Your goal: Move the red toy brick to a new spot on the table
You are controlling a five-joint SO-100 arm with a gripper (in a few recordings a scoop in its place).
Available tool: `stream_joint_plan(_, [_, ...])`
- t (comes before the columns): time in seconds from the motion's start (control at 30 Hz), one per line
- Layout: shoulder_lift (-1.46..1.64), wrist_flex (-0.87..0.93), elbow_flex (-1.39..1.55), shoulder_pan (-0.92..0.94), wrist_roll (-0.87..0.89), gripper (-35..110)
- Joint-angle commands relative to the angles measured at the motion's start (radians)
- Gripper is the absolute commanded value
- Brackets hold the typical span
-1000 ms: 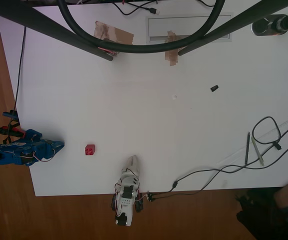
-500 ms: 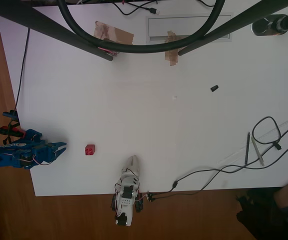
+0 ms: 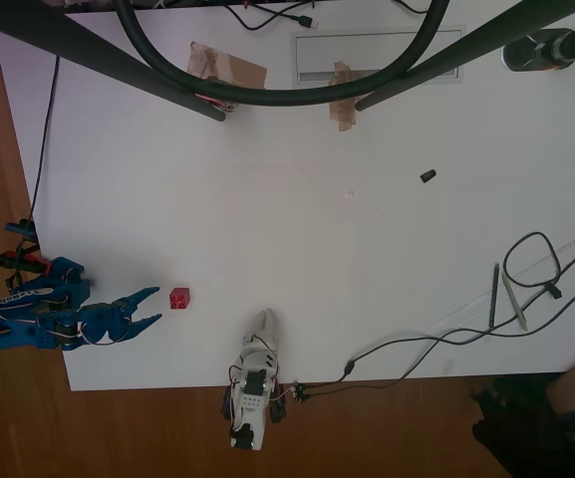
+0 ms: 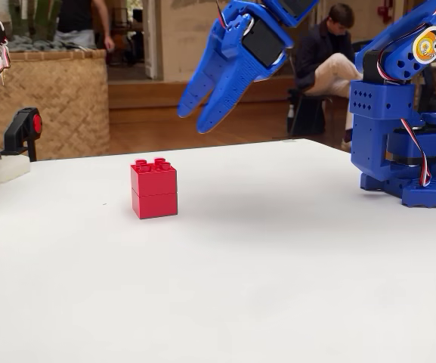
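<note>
Above the left part of the table [image 3: 297, 229], the blue pincer [image 3: 149, 311] hangs with its 2 fingers spread apart and nothing between them. Over the last second it has swung out from near the table's left edge toward the red toy brick [image 3: 179, 298], and its fingers have gone from nearly together to splayed wide. That reads as an approach: the arm is lining up for a grasp, with the brick not yet moved.

Seen in the fixed view, the pincer [image 4: 199, 103] points down at a slant, raised clear of the white surface and of the brick [image 4: 154, 188], which stands just below and slightly left of the fingertips. Nothing touches the brick; it rests upright on the table [image 4: 278, 265], studs up, apart from the fingers.

Seen from overhead, the brick lies just beyond the upper fingertip, near the table's lower left corner. A small black piece [image 3: 428, 175] sits well apart toward the upper right, and a white arm [image 3: 257, 368] rests at the lower edge.
</note>
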Motion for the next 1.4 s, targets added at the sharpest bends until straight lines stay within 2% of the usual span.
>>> stream_joint_plan(0.0, [-0.040, -0.153, 0.008, 0.020, -0.052, 32])
stream_joint_plan(0.7, [-0.314, -0.586, 0.172, 0.061, -0.029, 30])
stream_joint_plan(1.0, [-0.382, -0.666, 0.196, 0.046, 0.026, 26])
stream_joint_plan(1.17, [-0.417, -0.755, 0.252, 0.018, 0.000, 23])
stream_joint_plan(1.37, [-0.433, -0.738, 0.249, 0.000, 0.009, 13])
